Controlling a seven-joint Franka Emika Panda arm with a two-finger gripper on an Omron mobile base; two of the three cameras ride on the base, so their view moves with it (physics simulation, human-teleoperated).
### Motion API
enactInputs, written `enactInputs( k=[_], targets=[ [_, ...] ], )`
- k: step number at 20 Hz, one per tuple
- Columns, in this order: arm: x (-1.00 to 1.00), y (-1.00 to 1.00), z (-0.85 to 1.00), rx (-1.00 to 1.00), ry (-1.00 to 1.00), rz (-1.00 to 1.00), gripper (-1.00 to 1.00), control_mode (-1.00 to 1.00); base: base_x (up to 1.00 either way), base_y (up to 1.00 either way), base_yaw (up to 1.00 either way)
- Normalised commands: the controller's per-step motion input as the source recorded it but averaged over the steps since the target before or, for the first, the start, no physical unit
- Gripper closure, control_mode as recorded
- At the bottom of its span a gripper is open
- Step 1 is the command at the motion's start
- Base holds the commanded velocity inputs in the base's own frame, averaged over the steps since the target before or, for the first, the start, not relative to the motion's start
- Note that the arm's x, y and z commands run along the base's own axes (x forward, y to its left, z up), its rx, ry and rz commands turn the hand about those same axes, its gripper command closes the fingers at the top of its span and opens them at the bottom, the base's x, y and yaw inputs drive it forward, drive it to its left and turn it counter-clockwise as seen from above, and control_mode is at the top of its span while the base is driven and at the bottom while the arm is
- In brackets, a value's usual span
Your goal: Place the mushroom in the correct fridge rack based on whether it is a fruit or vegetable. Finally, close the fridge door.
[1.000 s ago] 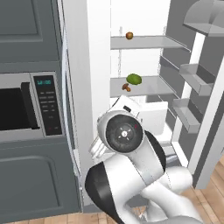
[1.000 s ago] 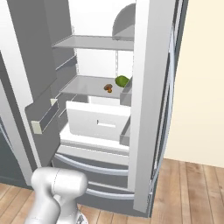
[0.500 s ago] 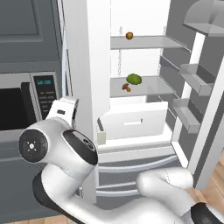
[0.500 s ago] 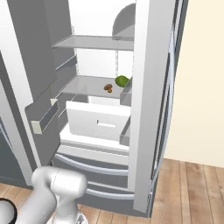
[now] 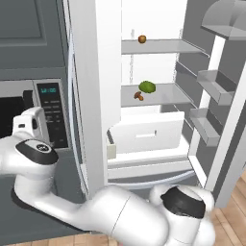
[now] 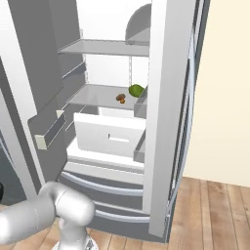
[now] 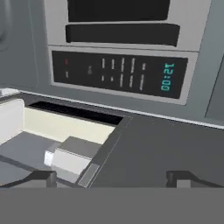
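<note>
The mushroom (image 5: 138,96) lies on the middle shelf (image 5: 158,98) inside the fridge, just beside a green vegetable (image 5: 147,87), so I judge the placing part as done, if this shelf is the one for vegetables. On the upper shelf (image 5: 163,46) sits one small brown round thing (image 5: 142,39), maybe a fruit; it is too small to name.

What is left is the closing. The fridge door (image 6: 171,117) stands wide open, with its grey bins (image 5: 211,85) facing the inside. In the right base view, the edge of the door is toward the camera.

The end effector (image 7: 111,178) is close to the left fridge door: in the hand view it looks at the microwave (image 7: 118,70), beside the door's dark outer face, and its two finger tips stand wide apart with nothing between them. In my judgement, the arm must swing toward the fridge to push the door.

Counted: one mushroom, one green vegetable, one brown thing, two shelves with food, one white drawer (image 5: 149,132) below them, three bins visible on the open door.
</note>
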Motion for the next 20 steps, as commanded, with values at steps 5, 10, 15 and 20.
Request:
enactInputs(
  k=[5, 10, 15, 20],
  targets=[
    [0.69, 0.0, -0.46, -0.22, 0.08, -0.34, -1.0, -1.0, 0.0, 0.0, 0.0],
    [0.72, -0.01, -0.43, -0.22, 0.12, -0.4, -1.0, -1.0, 0.0, 0.0, 0.0],
    [0.22, -0.53, -0.32, -0.14, 0.07, -0.38, -1.0, -1.0, 0.0, 0.0, 0.0],
    [0.0, -1.0, -0.31, -0.02, 0.01, -0.33, -1.0, -1.0, 0.0, 0.0, 0.0]
  ],
)
